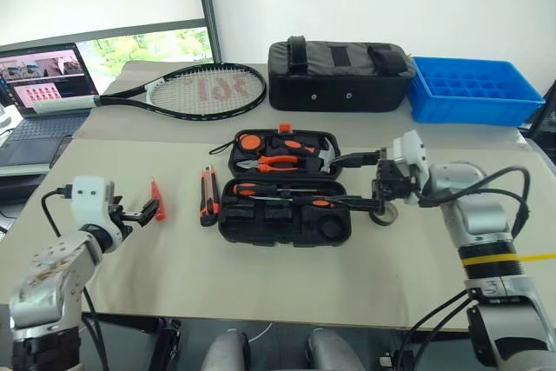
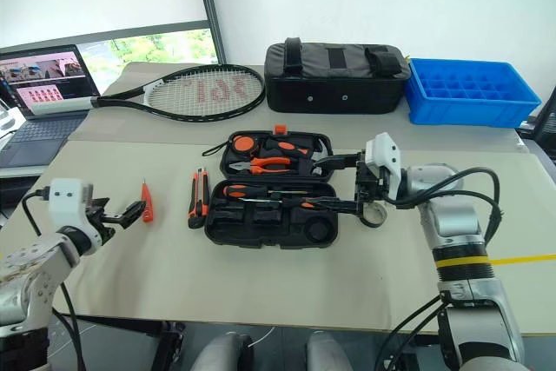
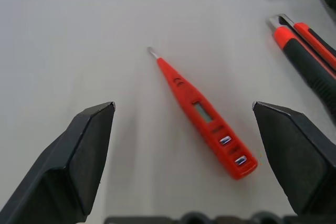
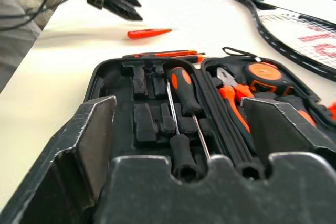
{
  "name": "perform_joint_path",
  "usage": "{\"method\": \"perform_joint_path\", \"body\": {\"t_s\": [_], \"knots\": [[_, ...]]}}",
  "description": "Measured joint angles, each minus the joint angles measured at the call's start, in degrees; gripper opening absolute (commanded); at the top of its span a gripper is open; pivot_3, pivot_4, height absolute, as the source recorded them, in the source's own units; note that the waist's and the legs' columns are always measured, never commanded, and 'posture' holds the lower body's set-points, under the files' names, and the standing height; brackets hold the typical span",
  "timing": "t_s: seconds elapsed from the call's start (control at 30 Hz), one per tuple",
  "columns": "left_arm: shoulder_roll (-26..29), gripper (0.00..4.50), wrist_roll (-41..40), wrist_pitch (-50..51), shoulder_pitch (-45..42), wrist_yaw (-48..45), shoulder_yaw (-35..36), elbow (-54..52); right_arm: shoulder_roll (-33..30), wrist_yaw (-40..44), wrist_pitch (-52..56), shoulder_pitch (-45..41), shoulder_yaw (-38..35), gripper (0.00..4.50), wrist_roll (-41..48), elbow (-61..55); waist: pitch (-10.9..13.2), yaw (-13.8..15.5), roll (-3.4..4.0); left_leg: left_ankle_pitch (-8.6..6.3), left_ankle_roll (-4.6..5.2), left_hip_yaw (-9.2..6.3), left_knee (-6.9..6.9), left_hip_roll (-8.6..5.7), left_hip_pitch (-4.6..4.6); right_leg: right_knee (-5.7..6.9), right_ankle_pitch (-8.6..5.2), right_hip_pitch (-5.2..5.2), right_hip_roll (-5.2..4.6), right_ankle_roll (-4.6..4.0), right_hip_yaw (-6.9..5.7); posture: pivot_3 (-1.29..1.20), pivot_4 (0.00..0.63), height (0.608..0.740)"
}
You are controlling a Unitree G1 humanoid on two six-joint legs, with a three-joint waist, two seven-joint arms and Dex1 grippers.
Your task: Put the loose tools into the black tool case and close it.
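- Nearest me, on the robot's left, the left hand (image 1: pixel 149 211) hovers low over the beige tabletop (image 1: pixel 287 280) with its two black fingers (image 3: pixel 79 156) spread wide, grasping nothing.
- Just past its fingertips lies the small slim orange screwdriver (image 1: pixel 157 198); in the left wrist view it sits between the two fingers, metal tip pointing away from the hand, touching neither.
- At the screwdriver's 3 o'clock, near but apart, the orange-black utility knife (image 1: pixel 208 196) lies lengthwise on the tabletop, just beside the case's left edge.
- In the middle the black tool case (image 1: pixel 282 186) lies open flat, lid half farther away.
- Its near half holds two orange-and-black-handled screwdrivers (image 4: pixel 181 85) side by side in the moulded slots.
- Its far half holds orange-handled pliers (image 1: pixel 276 163) and an orange round tape measure (image 1: pixel 250 141).
- At the case's 3 o'clock the right hand (image 1: pixel 358 182) points in over the case's right edge, fingers released and spread, one over each half, empty.
- Under that wrist a small dark tape roll (image 1: pixel 383 215) sits on the tabletop just off the case's right edge.
- Farther back, at 11 o'clock from the case, a tennis racket (image 1: pixel 191 93) lies flat, its grip resting on an open laptop (image 1: pixel 39 89).
- At 12 o'clock stands a black fabric bag (image 1: pixel 339 74), with a blue plastic tray (image 1: pixel 473 89) just beside it at 3 o'clock.
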Motion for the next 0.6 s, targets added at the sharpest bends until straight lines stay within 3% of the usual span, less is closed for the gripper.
{"method": "perform_joint_path", "body": {"t_s": [0.4,0.6], "knots": [[-5.2,4.50,3.6,3.4,-8.0,8.3,-4.5,7.9,-5.3,4.9,-2.8,3.5,-10.3,4.47,4.6,6.2,0.0,0.2,-0.01,0.02,-0.03,0.08,0.06,-0.13,-0.02,-0.03,0.00,0.10,0.02,0.01,-0.07,0.00,0.150,0.707],[-7.7,4.50,3.7,3.8,-10.7,10.1,-4.6,9.6,-11.5,10.5,-2.7,1.8,-13.8,4.47,6.7,13.2,-0.1,0.5,0.13,0.03,-0.04,0.16,0.06,-0.20,0.01,-0.08,-0.01,0.15,-0.02,0.01,-0.05,0.00,0.150,0.707]]}}
